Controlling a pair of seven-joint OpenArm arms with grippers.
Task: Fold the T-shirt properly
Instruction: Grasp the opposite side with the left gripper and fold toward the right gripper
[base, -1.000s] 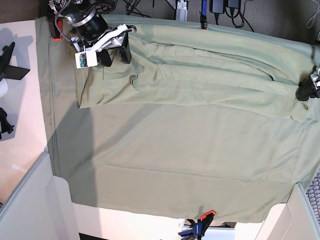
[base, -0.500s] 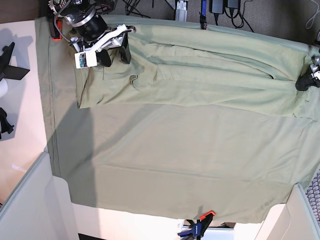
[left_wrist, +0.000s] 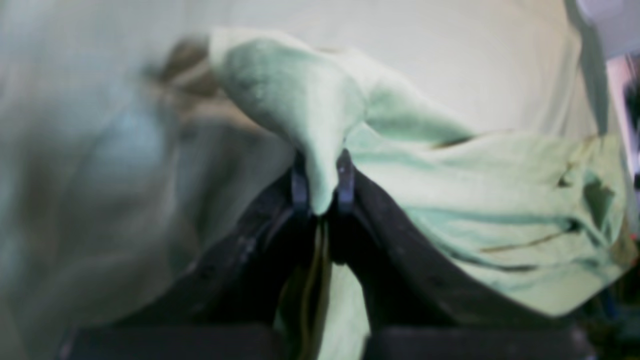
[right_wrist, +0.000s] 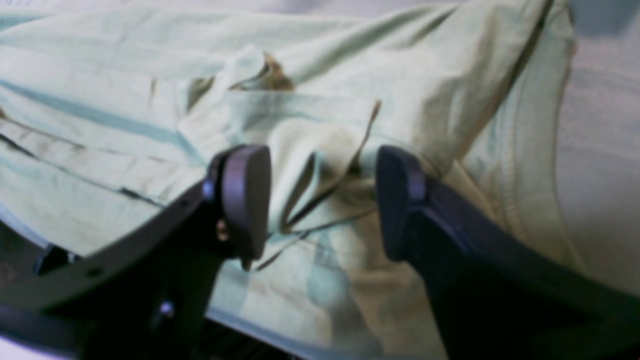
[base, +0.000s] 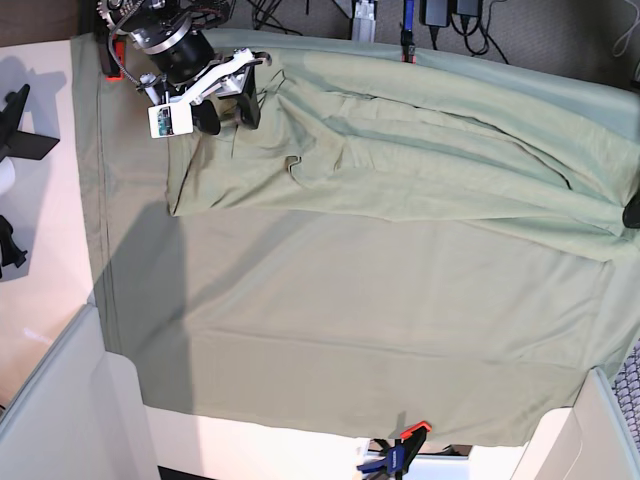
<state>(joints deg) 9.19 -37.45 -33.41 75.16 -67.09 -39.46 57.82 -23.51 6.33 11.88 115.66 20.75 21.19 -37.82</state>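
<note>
The pale green T-shirt (base: 420, 150) lies stretched and wrinkled across the far part of the table, on top of a larger green sheet (base: 350, 330). My right gripper (base: 230, 112) is open over the shirt's left end. In the right wrist view its fingers (right_wrist: 320, 200) straddle a loose crease of the shirt (right_wrist: 350, 75) without closing on it. My left gripper (base: 632, 215) is at the far right edge, mostly out of the base view. In the left wrist view it (left_wrist: 322, 185) is shut on a bunched fold of the shirt (left_wrist: 300, 90).
An orange and blue clamp (base: 400, 455) pins the sheet at the near edge, and other clamps (base: 407, 35) hold it at the far edge. White panels (base: 60, 400) stand at the near corners. A black stand (base: 15, 130) sits on the left.
My left gripper has moved right and nearer, almost out of the base view, pulling the shirt with it. The shirt's left edge has shifted right. My right gripper has stayed in place.
</note>
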